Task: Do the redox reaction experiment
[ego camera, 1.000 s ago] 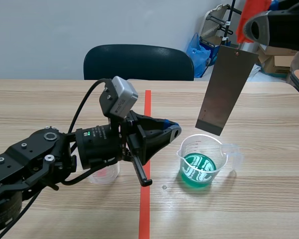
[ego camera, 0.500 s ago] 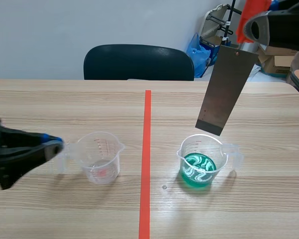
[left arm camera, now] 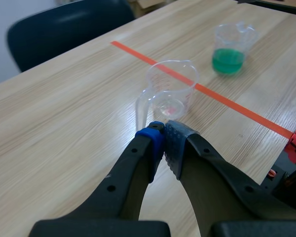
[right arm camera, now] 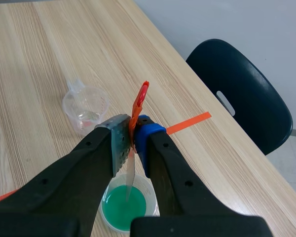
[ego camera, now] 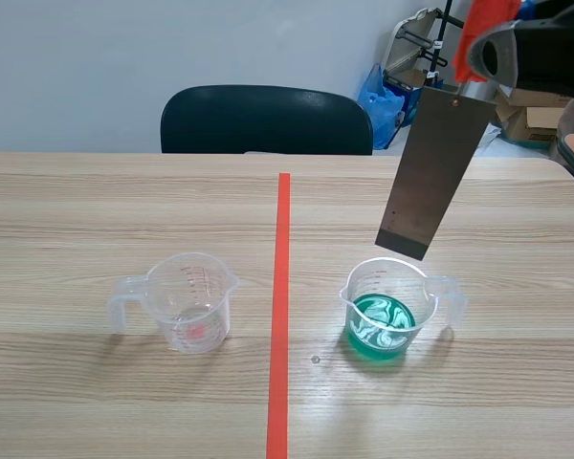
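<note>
1. Nearest, the left end effector (left arm camera: 163, 133) is seen clenched on nothing, with its pads meeting. The empty clear measuring beaker (left arm camera: 171, 89) stands just ahead of it at 12 o'clock, handle turned toward it. This arm is not seen in the scene view.
2. On the bench (ego camera: 96, 210), the beaker of green solution (ego camera: 362, 287) stands at 3 o'clock from the empty one. The two are well apart, with the orange-red tape line (ego camera: 281, 287) between them.
3. The right end effector (right arm camera: 133, 129) is clamped on the orange handle (right arm camera: 140, 101) of a grey metal plate (ego camera: 430, 172), which is held raised above the bench.
4. The plate's long axis is near upright, its top leaning toward 1 o'clock. Its lower edge hangs just above the green beaker's far rim, apart from it. The beaker lies at 6 o'clock from that edge, so a straight lowering is judged to be what dipping calls for. The right arm is the nearer one.
5. The gap between plate and rim is shown only by the scene view. Only in the right wrist view is the plate seen edge-on, lined up over the green liquid (right arm camera: 121, 210).
</note>
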Motion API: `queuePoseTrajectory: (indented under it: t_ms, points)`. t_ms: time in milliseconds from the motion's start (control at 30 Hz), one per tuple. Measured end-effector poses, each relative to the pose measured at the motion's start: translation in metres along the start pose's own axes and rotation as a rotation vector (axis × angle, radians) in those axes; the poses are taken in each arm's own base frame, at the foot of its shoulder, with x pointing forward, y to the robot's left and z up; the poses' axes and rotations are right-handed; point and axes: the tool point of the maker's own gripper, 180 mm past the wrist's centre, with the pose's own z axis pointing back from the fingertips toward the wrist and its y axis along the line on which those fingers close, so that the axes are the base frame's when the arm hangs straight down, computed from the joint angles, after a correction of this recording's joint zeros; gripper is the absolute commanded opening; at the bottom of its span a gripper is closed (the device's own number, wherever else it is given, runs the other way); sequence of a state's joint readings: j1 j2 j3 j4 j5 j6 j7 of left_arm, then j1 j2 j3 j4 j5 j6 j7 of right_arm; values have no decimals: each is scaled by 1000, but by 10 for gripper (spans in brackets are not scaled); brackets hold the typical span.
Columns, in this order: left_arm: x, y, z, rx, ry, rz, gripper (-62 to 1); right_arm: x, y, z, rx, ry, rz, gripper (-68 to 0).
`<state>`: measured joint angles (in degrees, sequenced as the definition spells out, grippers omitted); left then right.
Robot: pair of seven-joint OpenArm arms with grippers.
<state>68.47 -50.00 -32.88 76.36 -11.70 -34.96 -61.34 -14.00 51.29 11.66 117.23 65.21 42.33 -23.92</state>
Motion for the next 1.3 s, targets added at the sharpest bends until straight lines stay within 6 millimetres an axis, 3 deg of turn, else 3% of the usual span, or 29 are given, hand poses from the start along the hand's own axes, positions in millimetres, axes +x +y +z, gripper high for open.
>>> queuePoseTrajectory:
  t_ms: [133,233,367,600,667,767,1300]
  points:
    - [9,-1,43,130,8,-75,-581,0,0,0,0,0,0,-667]
    - [19,0,60,195,-13,-159,-551,0,0,0,0,0,0,-667]
    - [24,-2,72,240,-11,-232,-379,0,0,0,0,0,0,-667]
    - [13,-13,87,316,46,-253,-55,0,0,0,0,-1,0,-667]
    - [12,-13,88,320,47,-251,-9,0,0,0,0,-1,0,-667]
    - [12,-13,88,319,47,-251,14,0,0,0,0,-1,0,-667]
    - [14,-12,88,327,40,-251,14,0,0,0,0,-1,0,-667]
